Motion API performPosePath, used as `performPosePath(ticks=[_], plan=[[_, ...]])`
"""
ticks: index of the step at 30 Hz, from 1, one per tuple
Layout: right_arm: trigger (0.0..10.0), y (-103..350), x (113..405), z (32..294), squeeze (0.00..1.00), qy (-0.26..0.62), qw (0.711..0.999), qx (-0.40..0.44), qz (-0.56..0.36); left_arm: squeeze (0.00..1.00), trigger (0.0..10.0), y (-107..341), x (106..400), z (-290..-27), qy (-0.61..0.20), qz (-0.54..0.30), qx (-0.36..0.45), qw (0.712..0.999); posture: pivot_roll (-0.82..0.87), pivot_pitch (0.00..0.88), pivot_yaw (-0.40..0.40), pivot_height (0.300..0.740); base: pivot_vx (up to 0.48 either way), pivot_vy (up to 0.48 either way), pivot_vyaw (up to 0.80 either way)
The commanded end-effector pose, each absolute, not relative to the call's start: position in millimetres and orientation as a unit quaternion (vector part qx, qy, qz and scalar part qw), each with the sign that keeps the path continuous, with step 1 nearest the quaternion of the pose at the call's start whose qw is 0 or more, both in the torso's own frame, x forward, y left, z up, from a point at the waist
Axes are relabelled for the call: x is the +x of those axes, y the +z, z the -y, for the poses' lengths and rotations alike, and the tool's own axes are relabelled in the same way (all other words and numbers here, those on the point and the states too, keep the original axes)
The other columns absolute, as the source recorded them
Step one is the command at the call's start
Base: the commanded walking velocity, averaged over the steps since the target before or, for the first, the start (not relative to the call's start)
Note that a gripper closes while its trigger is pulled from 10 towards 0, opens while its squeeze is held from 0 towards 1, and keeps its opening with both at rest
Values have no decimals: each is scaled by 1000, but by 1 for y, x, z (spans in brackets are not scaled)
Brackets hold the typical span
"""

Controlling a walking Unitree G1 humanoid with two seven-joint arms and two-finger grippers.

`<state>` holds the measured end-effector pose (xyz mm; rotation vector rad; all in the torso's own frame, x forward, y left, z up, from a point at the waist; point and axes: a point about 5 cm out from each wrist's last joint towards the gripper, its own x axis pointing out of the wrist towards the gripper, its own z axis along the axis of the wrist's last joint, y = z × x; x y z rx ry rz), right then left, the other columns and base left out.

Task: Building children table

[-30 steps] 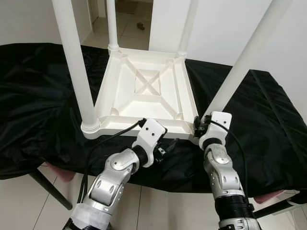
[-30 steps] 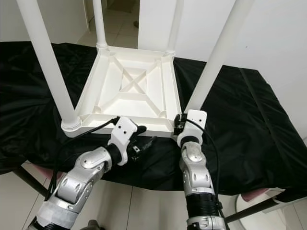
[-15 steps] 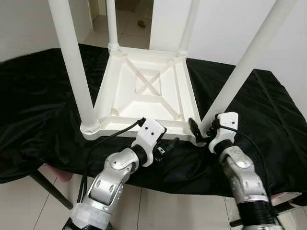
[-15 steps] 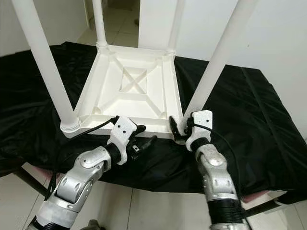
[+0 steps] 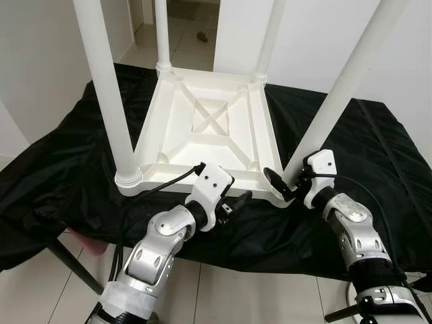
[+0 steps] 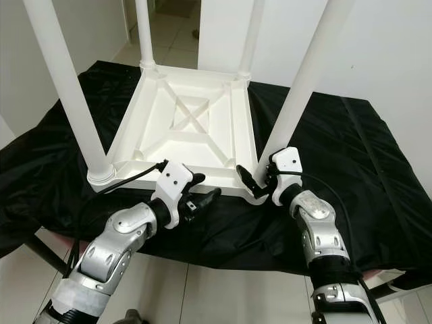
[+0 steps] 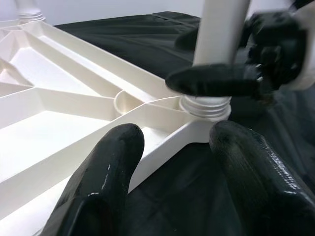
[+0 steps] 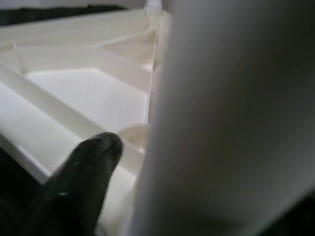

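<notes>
Right hand (image 5: pixel 287 183) fingers apart around table leg (image 5: pixel 337 101), leg top cut off

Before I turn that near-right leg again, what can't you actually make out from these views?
- Right end effector: the near-right leg hides its far finger in the head views; the blurred right wrist view does too.
- Thread seating: partly hidden by a finger in the left wrist view.
- Leg tops: cut off by the frame edge.
- Tabletop face: against the black cloth.
</notes>
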<state>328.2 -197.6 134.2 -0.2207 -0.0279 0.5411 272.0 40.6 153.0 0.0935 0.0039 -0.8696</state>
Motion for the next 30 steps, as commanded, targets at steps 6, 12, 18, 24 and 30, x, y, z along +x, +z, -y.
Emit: performPosePath(ticks=[6, 12, 18, 24, 30], plan=[[0, 119, 326, 196, 0, 308, 945, -104, -17, 0, 10000, 154, 273, -44, -401, -1, 52, 915, 56, 0, -49, 740, 0, 0, 0], [0, 114, 324, 199, 0, 280, 953, -112, -13, 0, 10000, 152, 271, -45, -400, -5, 50, 915, 51, 0, -51, 740, 0, 0, 0], [0, 114, 326, 196, 0, 240, 964, -111, -7, 0, 10000, 152, 271, -44, -400, -5, 49, 915, 46, 5, -51, 740, 0, 0, 0], [0, 115, 322, 183, 0, 176, 982, -72, 2, 0, 10000, 151, 270, -43, -402, -6, 47, 915, 44, 7, -54, 740, 0, 0, 0], [0, 119, 316, 168, 0, 63, 996, -57, 11, 0, 10000, 152, 270, -43, -401, -6, 46, 915, 40, 3, -59, 740, 0, 0, 0]])
